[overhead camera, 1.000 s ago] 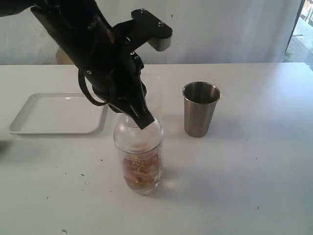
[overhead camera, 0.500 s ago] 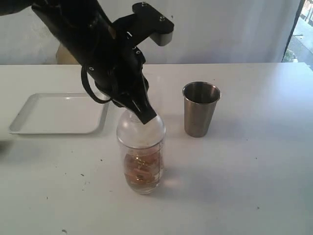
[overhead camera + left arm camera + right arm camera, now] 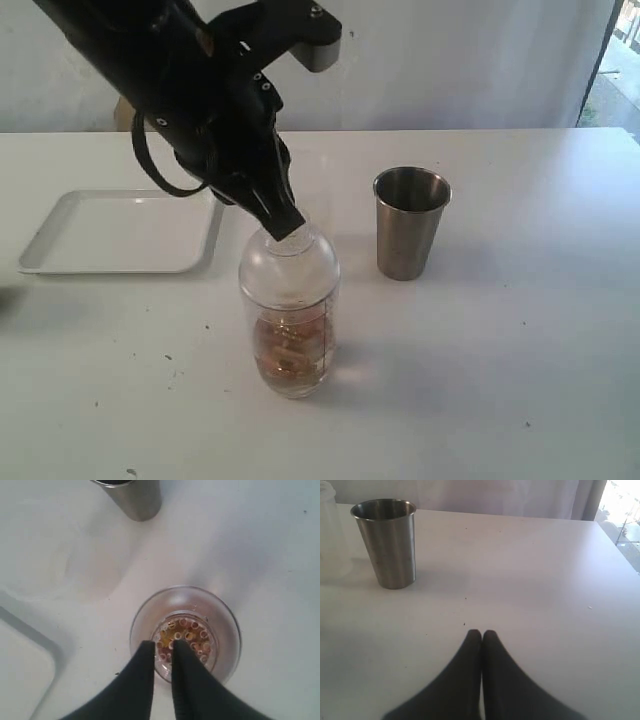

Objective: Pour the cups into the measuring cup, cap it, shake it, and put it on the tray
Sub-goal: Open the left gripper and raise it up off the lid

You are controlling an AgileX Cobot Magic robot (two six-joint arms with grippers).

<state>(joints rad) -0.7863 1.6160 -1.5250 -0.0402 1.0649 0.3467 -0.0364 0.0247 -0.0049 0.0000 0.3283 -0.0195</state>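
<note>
Measuring cup [image 3: 290, 325] stands upright on the white counter [image 3: 500, 360], nearest the exterior camera of all the things in view, with a clear domed lid [image 3: 290, 265] seated on its mouth and a layer of small brown, ring-shaped pieces [image 3: 186, 630] lying in its bottom. Faint printed marks run down the side of the cup that faces right in the exterior view. The left pincer [image 3: 285, 222] comes down at a slant from the left arm and its tips meet the very top of the dome; in the left wrist view the left pincer [image 3: 163, 643] shows its two dark fingers [image 3: 145, 665] drawn close with only a thin slit between them, directly over the middle of the measuring cup [image 3: 222, 625], and whether they pinch the clear crown of the lid cannot be told. Farther back and to the right of the measuring cup in the exterior view, the brushed-steel tumbler [image 3: 410, 225] stands upright, well apart from it, mouth up. Farther back and to the left of the measuring cup lies the shallow white tray [image 3: 110, 232], flat on the counter, its near corner close to the cup but not touching. The right pincer [image 3: 481, 631] has its fingers pressed together with nothing between them, low above bare counter, with the steel tumbler [image 3: 387, 545] standing ahead of it.
</note>
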